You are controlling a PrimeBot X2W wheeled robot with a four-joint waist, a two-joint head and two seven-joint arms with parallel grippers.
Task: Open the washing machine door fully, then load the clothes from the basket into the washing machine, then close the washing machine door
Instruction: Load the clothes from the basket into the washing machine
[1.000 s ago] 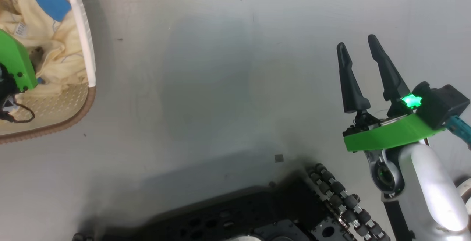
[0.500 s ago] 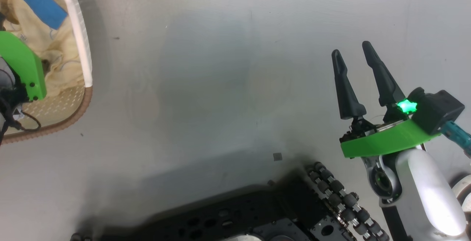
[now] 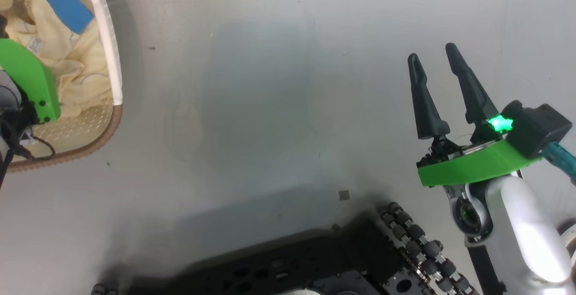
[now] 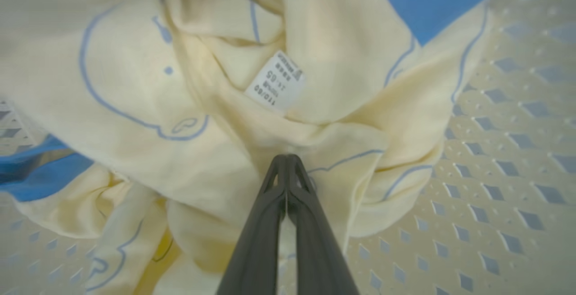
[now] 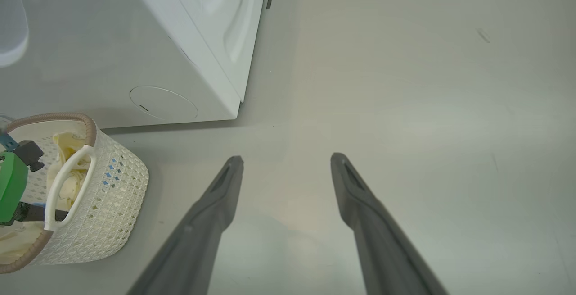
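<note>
The cream-yellow clothes [image 4: 342,61] with blue line drawings and blue patches lie in the basket [image 3: 67,153], which has a perforated bottom. My left gripper [image 4: 286,162] is shut, its tips pinching a fold of the clothes just below a white size label [image 4: 275,85]. In the head view its green wrist mount [image 3: 27,79] hangs over the basket and the clothes [image 3: 76,52]. My right gripper [image 3: 433,54] stands open over bare floor, nothing between its fingers. The right wrist view has the right gripper [image 5: 287,159], the basket [image 5: 112,196] and the white washing machine [image 5: 202,38]. The washing machine door is out of view.
My black base [image 3: 315,263] with its roller wheel [image 3: 418,241] lies along the bottom of the head view. A small dark speck [image 3: 344,194] lies on the grey floor. The basket stands close to the washer's lower front, by a round cover [image 5: 162,103].
My left gripper has gone from open to shut on the fabric in the basket. The head camera has shifted slightly. The right gripper stays open in the same place.
</note>
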